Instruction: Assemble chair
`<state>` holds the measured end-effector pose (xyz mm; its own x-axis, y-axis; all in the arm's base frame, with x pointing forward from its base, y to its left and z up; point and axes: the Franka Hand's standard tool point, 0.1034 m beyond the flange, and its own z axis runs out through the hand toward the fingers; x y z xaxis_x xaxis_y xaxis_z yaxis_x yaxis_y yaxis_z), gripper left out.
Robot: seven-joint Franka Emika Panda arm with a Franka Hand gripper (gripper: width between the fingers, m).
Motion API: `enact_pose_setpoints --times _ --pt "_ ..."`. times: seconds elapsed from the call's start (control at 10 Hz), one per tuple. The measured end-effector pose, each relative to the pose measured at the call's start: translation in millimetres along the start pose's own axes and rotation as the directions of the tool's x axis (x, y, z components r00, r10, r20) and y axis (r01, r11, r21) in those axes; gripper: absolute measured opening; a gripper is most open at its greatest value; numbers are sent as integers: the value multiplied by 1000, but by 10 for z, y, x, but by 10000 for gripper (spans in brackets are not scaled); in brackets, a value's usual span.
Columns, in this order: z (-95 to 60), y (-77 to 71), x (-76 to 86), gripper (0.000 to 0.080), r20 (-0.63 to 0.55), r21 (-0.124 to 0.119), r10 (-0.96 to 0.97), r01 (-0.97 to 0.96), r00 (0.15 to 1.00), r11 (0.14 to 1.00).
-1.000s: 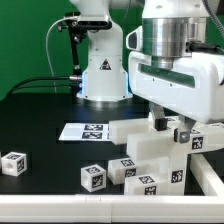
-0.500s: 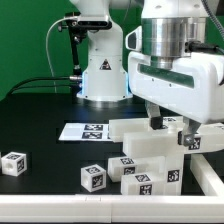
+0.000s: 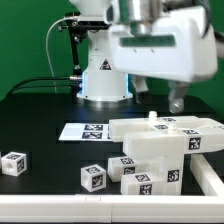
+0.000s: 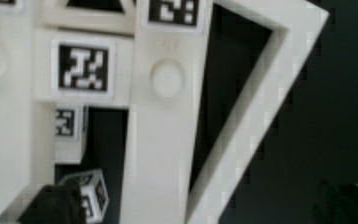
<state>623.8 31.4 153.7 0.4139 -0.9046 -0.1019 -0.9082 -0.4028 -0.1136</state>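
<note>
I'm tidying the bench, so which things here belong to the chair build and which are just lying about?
Chair build: stacked white parts, tagged blocks at its foot, front cube, far-left cube.
Not chair parts: marker board, robot base.

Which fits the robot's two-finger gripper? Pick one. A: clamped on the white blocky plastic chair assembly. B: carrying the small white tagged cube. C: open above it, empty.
C: the gripper hangs open and empty above the chair assembly; the small white tagged cube at the exterior view's left lies on the black table.
</note>
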Motion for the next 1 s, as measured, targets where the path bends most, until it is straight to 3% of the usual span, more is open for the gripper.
enact_pose_setpoints --times 0.1,0.6,0.7,0.8,1.0 --pt "-57 51 135 649 5 -3 7 -7 1000 1000" --pt "-26 53 126 649 7 -4 -4 4 1000 1000" --pt "-68 115 298 649 31 31 -103 102 994 994" --pt "-89 191 488 649 24 46 -142 140 990 989" --pt "18 327 781 649 -34 89 -171 174 985 981"
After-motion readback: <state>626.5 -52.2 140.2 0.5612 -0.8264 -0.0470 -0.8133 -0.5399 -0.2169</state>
